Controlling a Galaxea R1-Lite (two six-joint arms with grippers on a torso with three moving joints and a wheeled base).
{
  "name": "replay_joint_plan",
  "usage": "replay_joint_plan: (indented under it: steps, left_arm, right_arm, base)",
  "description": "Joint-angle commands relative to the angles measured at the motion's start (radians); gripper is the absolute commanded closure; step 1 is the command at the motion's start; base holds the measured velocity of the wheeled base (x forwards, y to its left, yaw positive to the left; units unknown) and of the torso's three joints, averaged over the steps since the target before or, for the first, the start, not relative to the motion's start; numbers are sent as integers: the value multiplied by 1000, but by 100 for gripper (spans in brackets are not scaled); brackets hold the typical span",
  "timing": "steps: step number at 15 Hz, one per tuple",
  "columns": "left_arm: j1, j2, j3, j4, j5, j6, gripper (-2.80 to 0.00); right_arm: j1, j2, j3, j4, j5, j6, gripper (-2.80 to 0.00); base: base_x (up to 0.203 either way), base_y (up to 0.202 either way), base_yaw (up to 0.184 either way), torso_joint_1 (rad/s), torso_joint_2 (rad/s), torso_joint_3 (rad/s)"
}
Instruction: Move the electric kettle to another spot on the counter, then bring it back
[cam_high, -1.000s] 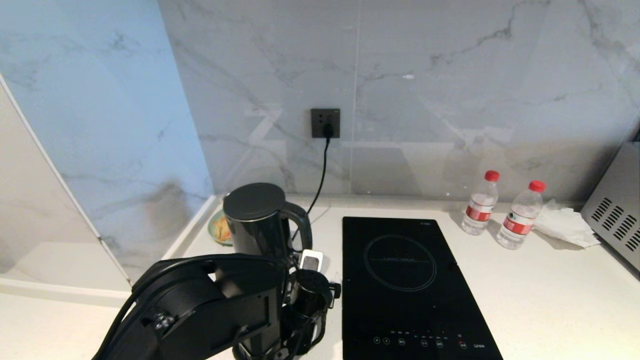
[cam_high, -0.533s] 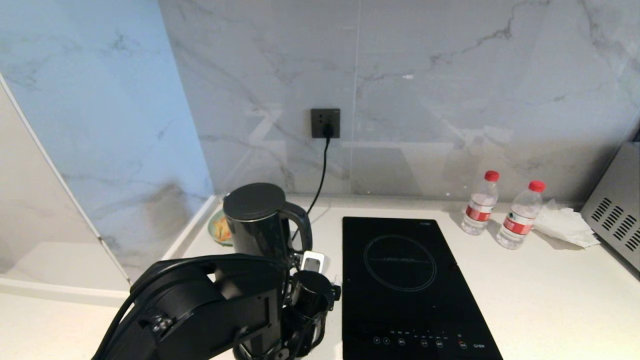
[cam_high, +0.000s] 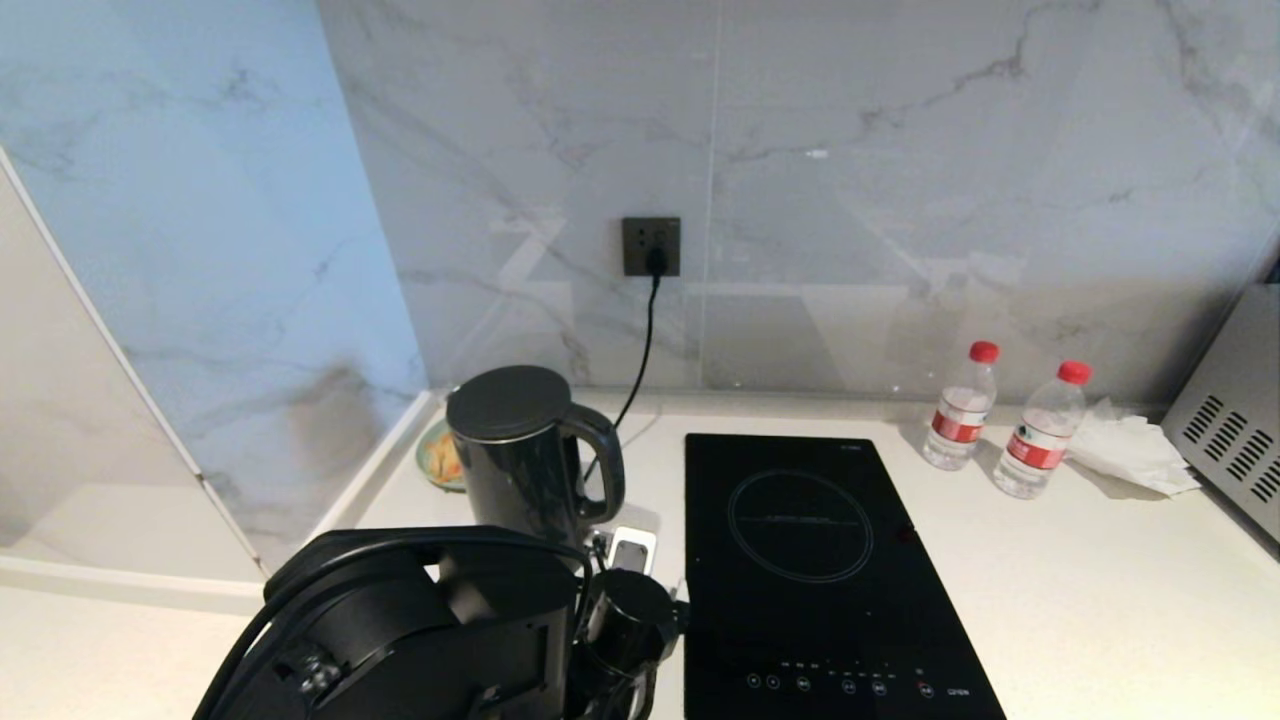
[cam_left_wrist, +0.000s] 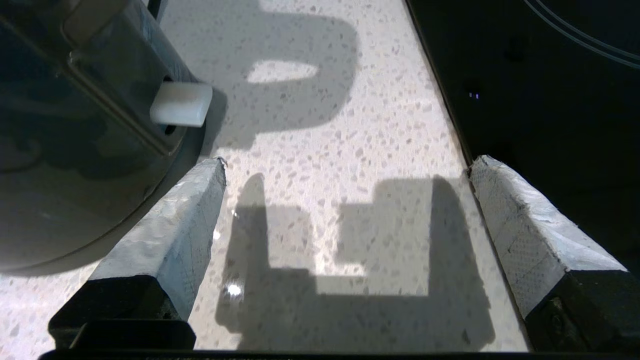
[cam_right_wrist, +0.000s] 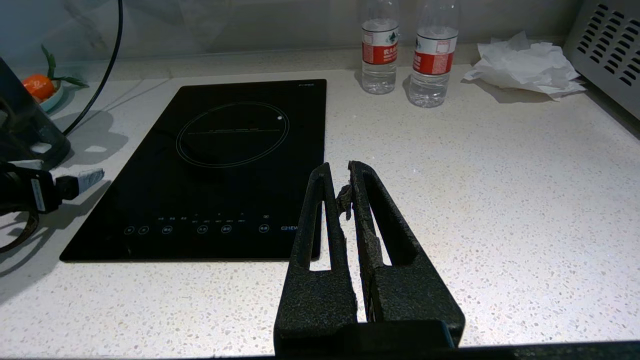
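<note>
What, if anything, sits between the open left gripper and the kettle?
Nothing visible. The left gripper is open over bare counter, right beside the electric kettle; its handle side faces the gripper unobstructed.

head high; wrists near counter

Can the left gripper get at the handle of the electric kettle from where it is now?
Probably yes. The left gripper is open over the bare counter between the electric kettle and the induction hob. The handle faces that side, and nothing stands between them.
</note>
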Motion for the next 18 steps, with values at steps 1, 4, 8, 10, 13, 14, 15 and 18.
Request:
replay_joint_plan:
  steps: [1,4,8,10,13,14,15,18]
  left_arm:
    - [-12,-15,33,-10,2,-1,-280]
    - [-9,-4,20,-9,2,1,-280]
    - [-9,-4,16,-9,-1,3,-280]
    - [-6,-1,-1,-7,-1,3,-280]
    - [-4,4,-27,4,1,6,-280]
    - [-4,2,-31,1,1,4,-280]
    - [-1,-1,-30,-2,2,3,-280]
    - [2,-2,-30,-3,4,3,-280]
  right_arm:
    - [0,0,0,0,0,0,0]
    - [0,0,0,0,0,0,0]
    - [0,0,0,0,0,0,0]
    - [0,0,0,0,0,0,0]
    - [0,0,0,0,0,0,0]
    - [0,0,0,0,0,0,0]
    - [0,0,0,0,0,0,0]
    - [0,0,0,0,0,0,0]
  base:
    - [0,0,0,0,0,0]
    - [0,0,0,0,0,0]
    - [0,0,0,0,0,0]
    - [0,0,0,0,0,0]
    - [0,0,0,0,0,0]
    - [0,0,0,0,0,0]
    - [0,0,0,0,0,0]
    - [0,0,0,0,0,0]
